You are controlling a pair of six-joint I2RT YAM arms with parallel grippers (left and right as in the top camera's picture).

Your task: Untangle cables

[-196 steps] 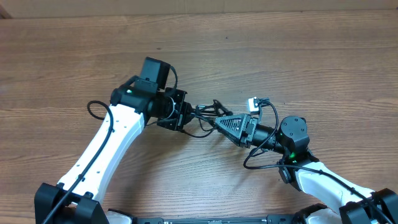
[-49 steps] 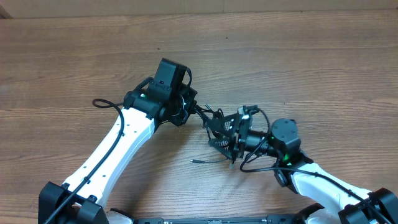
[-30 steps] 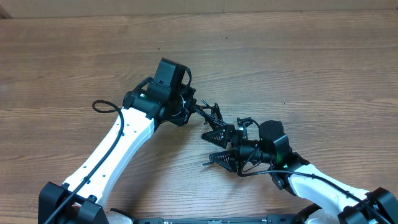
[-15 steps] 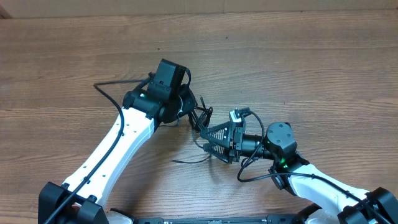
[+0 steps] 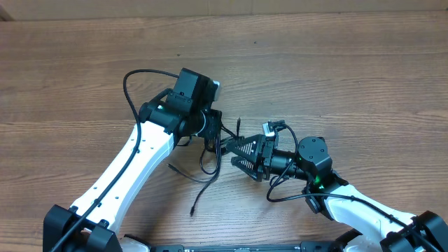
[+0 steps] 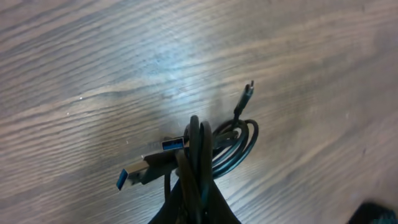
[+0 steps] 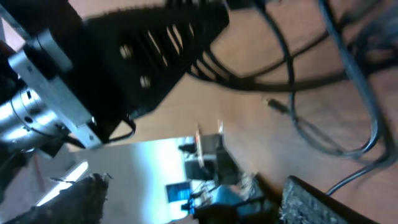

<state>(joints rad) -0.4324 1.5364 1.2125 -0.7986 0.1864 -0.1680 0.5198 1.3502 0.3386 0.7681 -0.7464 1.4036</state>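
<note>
Little of the untangling looks done: the cables [image 6: 200, 146] are mostly one bunch, several black strands folded together and clamped in the left gripper [image 5: 213, 131], whose fingers [image 6: 194, 200] are pinched tight on the fold, holding it over the middle of the table [image 5: 350, 70]. From its wrist view a small loop bulges out to one side of the bunch, two blue-lined plugs [image 6: 175, 144] stick out low on the other, and a thin plug [image 6: 248, 88] pokes up free. From overhead, a few strands have come loose and trail down onto the wood toward the robot, one tail [image 5: 192, 208] lying well clear of the bunch, so some slack is out, but I judge the main knot is not yet undone and no cable lies apart on its own. The right gripper [image 5: 235, 153] sits just beside the bunch with its fingers spread and nothing seen between them; its own view is blurred, with strands crossing past the finger. Nothing else lies on the table. What may hinder is the crowding of the two grippers, and the left arm's thick cord [image 5: 126, 84] arching nearby.
</note>
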